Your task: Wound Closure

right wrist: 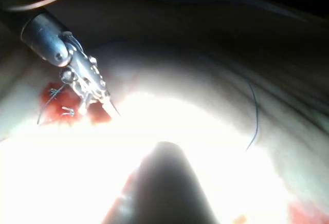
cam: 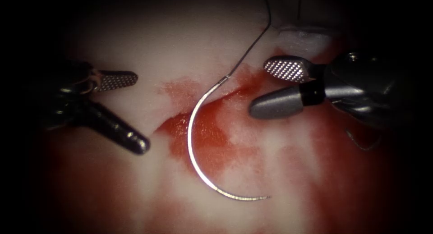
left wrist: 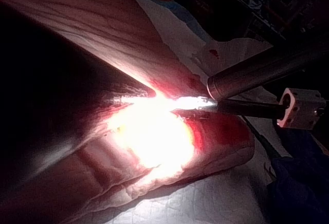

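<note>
Endoscope looked down close on the tissue (cam: 135, 44); 2 wrist cams looked along their shafts, sharing that tissue (left wrist: 103, 23) (right wrist: 205, 80).

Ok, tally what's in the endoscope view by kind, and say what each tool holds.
Tools: 2, left tool and right tool, both open, holding nothing.
Needles: 1, needle lying free on the tissue across the cut, not in the tissue.
Threads: at least 2, thread running up from the needle's end and a short piece below the right tool.
Cuts: 1.
Total: at least 6.
</note>
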